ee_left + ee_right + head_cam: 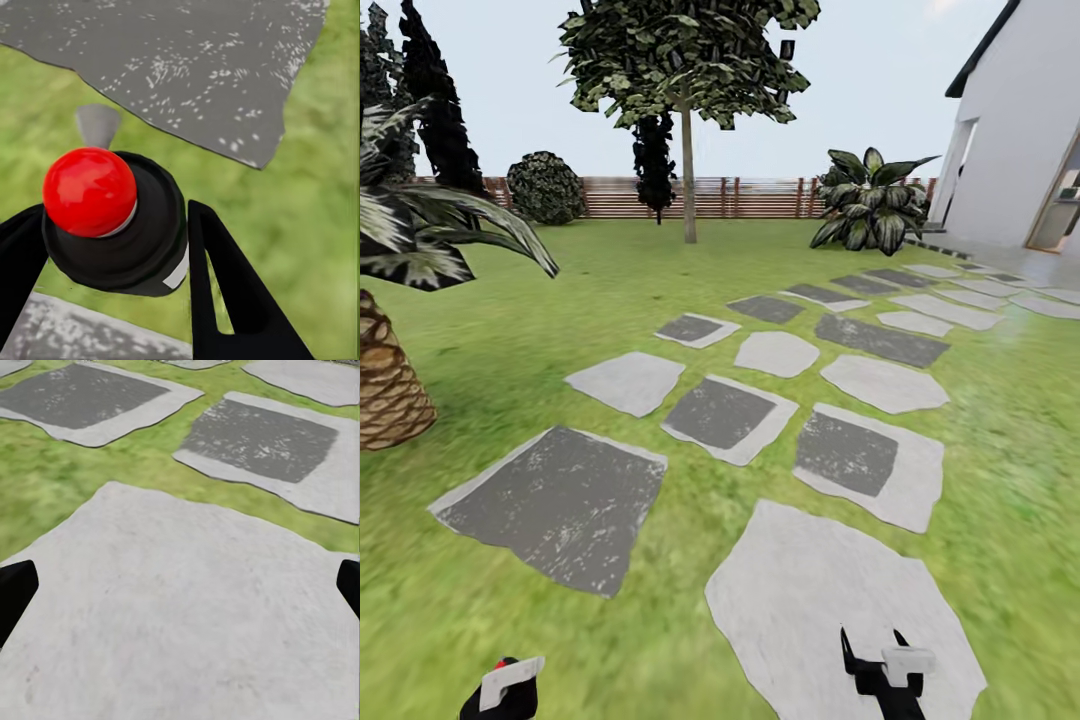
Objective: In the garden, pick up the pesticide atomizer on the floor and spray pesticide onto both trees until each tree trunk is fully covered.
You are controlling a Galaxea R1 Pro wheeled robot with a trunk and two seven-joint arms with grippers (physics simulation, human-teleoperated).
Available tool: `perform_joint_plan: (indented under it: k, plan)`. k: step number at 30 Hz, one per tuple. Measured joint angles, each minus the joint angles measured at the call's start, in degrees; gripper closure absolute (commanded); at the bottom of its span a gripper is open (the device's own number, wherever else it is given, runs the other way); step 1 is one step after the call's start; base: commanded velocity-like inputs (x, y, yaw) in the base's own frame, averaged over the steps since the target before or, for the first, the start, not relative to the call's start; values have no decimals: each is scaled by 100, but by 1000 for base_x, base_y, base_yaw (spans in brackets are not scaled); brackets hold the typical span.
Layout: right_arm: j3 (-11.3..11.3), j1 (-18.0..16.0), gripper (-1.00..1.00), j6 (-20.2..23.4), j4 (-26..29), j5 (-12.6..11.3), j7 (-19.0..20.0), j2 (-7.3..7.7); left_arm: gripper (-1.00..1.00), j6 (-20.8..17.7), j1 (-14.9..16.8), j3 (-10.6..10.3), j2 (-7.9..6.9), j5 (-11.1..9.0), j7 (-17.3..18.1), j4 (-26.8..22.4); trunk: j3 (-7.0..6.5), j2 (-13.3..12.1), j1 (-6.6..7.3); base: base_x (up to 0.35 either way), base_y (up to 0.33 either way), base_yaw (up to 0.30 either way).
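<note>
My left gripper (112,217) is shut on the pesticide atomizer (146,251), a black round body with a glossy red cap. In the head view the gripper (503,692) sits at the bottom left, with the atomizer's red top (506,662) just showing. My right gripper (875,652) hangs open over a pale stone, nothing between its fingers (15,589). Far ahead on the garden lawn (560,300) stands one of the trees, its pale straight trunk (688,175) under a grey-green crown. The floor paving is in view.
Flat stepping stones (720,412) run from me toward the white house (1020,130) at the right. A palm with a woven brown trunk (385,385) stands close at the left. A slat fence (750,197), a shrub (545,187) and a leafy plant (870,205) line the back.
</note>
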State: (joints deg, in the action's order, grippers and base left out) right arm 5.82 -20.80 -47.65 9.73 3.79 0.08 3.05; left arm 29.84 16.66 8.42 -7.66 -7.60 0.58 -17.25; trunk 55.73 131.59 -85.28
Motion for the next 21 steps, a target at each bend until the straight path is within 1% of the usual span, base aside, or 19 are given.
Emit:
perform_joint_plan:
  k: [21]
  plan:
    - [19,0,-100,-9,19,-14,-31,30,100,-4,0,4,25,5,-2,-1,0,0,0,339,0,1]
